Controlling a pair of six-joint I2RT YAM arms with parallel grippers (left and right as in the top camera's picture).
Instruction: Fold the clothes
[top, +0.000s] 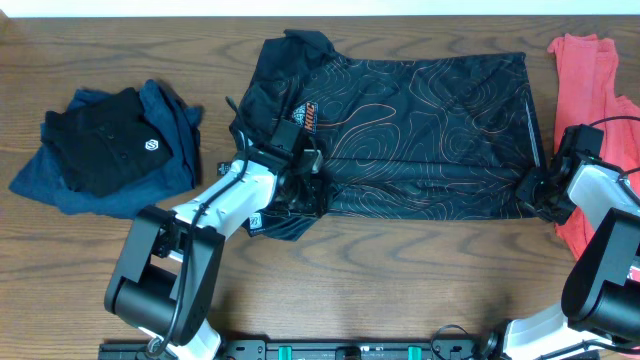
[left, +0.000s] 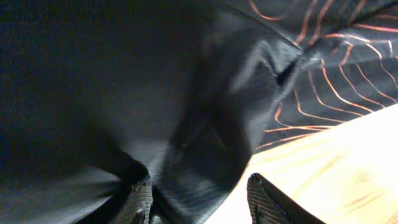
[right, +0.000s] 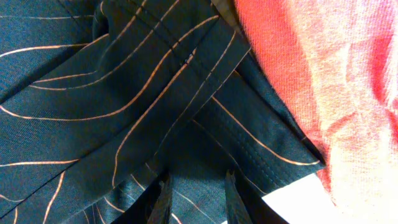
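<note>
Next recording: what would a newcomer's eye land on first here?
The black jersey with orange contour lines, spread across the middle of the table. Both arms meet its near edge: the left gripper at the left sleeve end, the right gripper at the right hem corner, cloth between its fingers. A red shirt lies at the far right, a dark pile at the left.

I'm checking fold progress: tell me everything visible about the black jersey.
The black jersey is thin, smooth-looking fabric with orange contour lines and a small chest logo. It lies spread on the wooden table, collar left, hem right, lightly wrinkled. Its hem corner touches the red shirt. The left gripper is part open over the cloth, near a sleeve, and cloth sits between the fingers of the right gripper, at that corner.
</note>
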